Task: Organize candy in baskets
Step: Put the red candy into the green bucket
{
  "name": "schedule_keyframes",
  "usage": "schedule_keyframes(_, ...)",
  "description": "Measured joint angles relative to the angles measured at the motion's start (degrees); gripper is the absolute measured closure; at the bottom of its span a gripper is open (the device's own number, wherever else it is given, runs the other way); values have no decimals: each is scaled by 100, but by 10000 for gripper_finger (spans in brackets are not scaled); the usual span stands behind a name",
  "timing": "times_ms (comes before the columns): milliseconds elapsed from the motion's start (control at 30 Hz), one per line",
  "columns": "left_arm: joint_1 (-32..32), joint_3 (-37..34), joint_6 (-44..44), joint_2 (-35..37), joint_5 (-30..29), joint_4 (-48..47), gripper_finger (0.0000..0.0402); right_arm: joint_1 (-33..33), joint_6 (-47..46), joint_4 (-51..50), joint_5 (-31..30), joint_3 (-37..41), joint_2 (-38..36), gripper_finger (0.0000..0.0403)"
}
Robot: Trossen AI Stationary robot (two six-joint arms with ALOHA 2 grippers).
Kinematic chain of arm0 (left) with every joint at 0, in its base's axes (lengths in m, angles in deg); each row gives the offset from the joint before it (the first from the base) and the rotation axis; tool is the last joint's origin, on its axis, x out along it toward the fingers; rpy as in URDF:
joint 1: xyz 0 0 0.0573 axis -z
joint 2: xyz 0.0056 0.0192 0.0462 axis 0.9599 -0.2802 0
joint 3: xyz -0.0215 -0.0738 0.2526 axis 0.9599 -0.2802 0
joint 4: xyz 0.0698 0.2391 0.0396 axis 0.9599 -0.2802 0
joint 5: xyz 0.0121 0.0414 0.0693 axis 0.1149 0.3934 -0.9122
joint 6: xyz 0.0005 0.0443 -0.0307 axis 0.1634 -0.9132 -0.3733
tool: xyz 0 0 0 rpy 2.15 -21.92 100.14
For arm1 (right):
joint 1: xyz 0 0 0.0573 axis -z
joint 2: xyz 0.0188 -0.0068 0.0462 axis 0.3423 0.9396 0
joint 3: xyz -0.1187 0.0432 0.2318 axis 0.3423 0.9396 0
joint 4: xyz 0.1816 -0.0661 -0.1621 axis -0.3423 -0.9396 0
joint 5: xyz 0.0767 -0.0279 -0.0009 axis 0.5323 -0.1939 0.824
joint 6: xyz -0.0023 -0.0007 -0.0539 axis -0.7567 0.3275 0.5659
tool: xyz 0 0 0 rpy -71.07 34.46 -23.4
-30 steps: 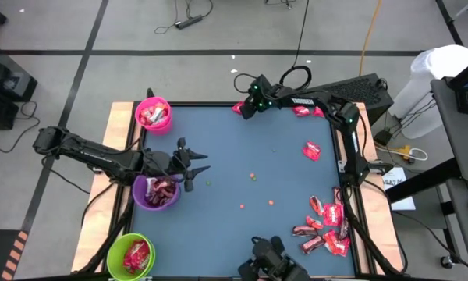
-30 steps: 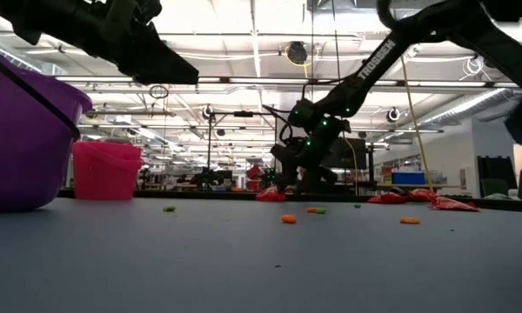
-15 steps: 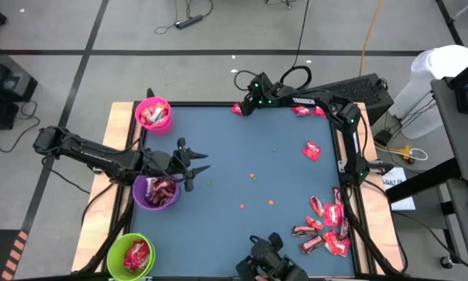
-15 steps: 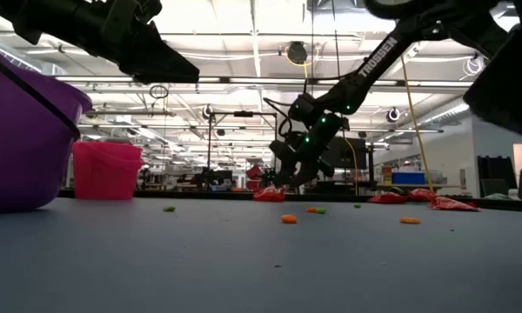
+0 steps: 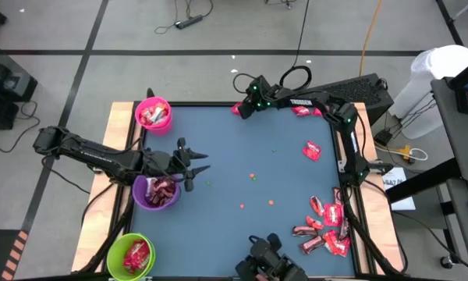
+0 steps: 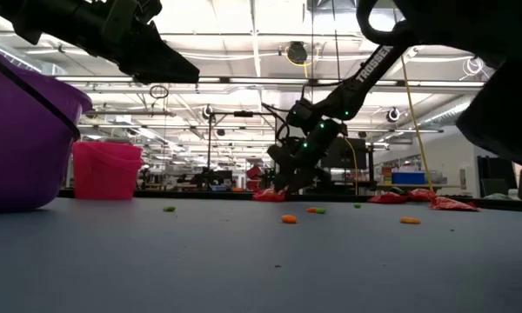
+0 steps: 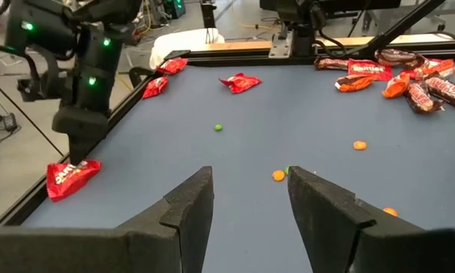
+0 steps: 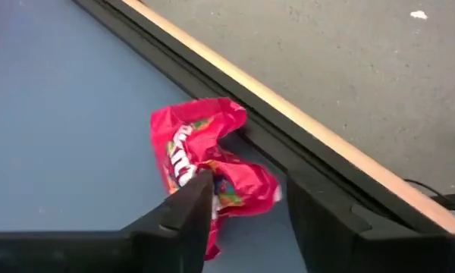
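A crumpled red candy packet (image 8: 201, 140) lies flat on the blue table against its far rim (image 5: 237, 108). My right gripper (image 8: 246, 193) points down at it, open, its fingers on either side of the packet's near end. My left gripper (image 5: 207, 162) hangs open and empty by the purple basket (image 5: 157, 192), which holds candy. The pink basket (image 5: 154, 113) and the green basket (image 5: 131, 256) also hold candy. More candy lies in a pile (image 5: 324, 226) near the table's right edge. My right gripper comes at the red packet slanting down from the table's right side. One finger (image 8: 186, 205) meets the packet's crumpled near end (image 8: 227, 186); whether the other finger touches it I cannot tell. The packet lies on the table.
The raised black rim (image 8: 311, 163) runs close behind the packet. A single red candy (image 5: 311, 150) lies right of centre and two more (image 5: 303, 111) at the far right. Small orange and green specks (image 5: 253, 176) dot the table's middle.
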Motion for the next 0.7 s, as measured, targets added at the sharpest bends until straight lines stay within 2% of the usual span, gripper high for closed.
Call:
schedule_keyframes(167,-1,0,0,0,2,-7,224,11,98,37,154,0,-19,295)
schedule_keyframes(367,-1,1,0,0,2,-9,224,-17,404,41,149,0,-17,389)
schedule_keyframes(600,1,2,-55,0,-81,0,224,-327,901,-187,105,0,-246,400)
schedule_keyframes(700,1,7,-24,0,-298,9,224,-627,1129,-458,-242,0,-596,400)
